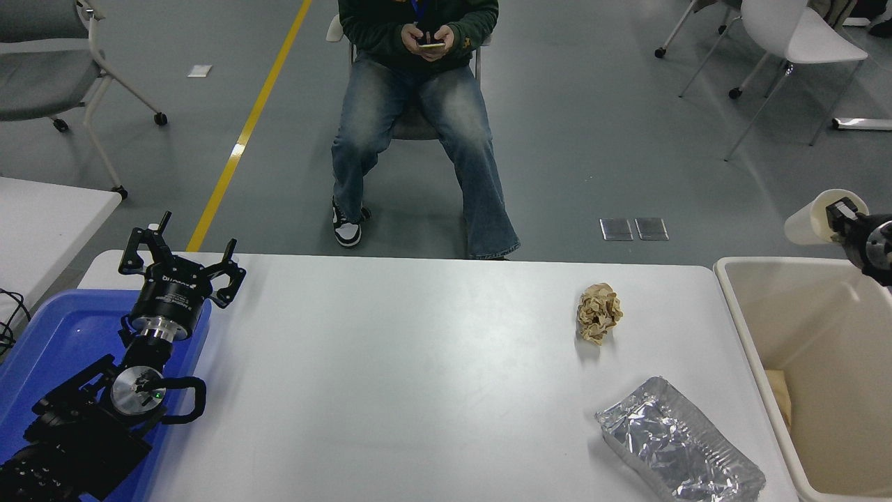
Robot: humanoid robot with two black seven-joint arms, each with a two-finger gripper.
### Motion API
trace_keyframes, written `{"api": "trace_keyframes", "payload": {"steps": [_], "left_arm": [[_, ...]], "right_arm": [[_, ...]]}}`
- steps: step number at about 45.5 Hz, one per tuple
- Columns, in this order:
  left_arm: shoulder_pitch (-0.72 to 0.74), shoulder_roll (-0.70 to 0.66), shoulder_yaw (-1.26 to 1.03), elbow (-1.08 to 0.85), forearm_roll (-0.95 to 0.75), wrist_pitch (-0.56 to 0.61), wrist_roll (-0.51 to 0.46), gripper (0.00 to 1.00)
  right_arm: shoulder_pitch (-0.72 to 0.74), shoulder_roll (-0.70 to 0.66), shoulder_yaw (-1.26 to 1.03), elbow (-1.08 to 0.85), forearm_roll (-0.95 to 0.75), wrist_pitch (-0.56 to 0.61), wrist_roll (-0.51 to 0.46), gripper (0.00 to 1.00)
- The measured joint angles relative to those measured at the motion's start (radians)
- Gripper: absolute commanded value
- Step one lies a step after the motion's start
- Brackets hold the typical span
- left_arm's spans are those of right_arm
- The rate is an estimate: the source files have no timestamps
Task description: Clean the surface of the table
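While clamped in the right gripper [840, 217], paper cup [808, 224] held above bin [739, 307] at right edge, likely for dropping; left gripper [181, 261] spread, parked lower left.

We count two tabletops: the large white tabletop [390, 376] filling the middle of the frame, and a smaller white tabletop [42, 223] at the left edge. On the large one we count one crumpled brown paper ball [598, 312] and one foil container [678, 442], both in the right part of the frame. We count one blue tray [42, 348] at the lower left, one beige bin [812, 362] at the right edge, and one white paper cup [812, 224] above that bin. We count two black pincers: the left pincer [180, 261] and the right pincer [844, 213]. We count one seated person [418, 104] at top centre and three chairs.
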Motion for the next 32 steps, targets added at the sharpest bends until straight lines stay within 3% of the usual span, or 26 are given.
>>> {"api": "trace_keyframes", "payload": {"steps": [16, 32], "left_arm": [[0.0, 0.0, 0.0, 0.0, 0.0, 0.001, 0.0, 1.0], [0.0, 0.0, 0.0, 0.0, 0.0, 0.001, 0.0, 1.0]], "right_arm": [[-0.115, 0.043, 0.097, -0.058, 0.0, -0.152, -0.002, 0.0], [-0.251, 0.072, 0.262, -0.117, 0.001, -0.193, -0.002, 0.0]]}}
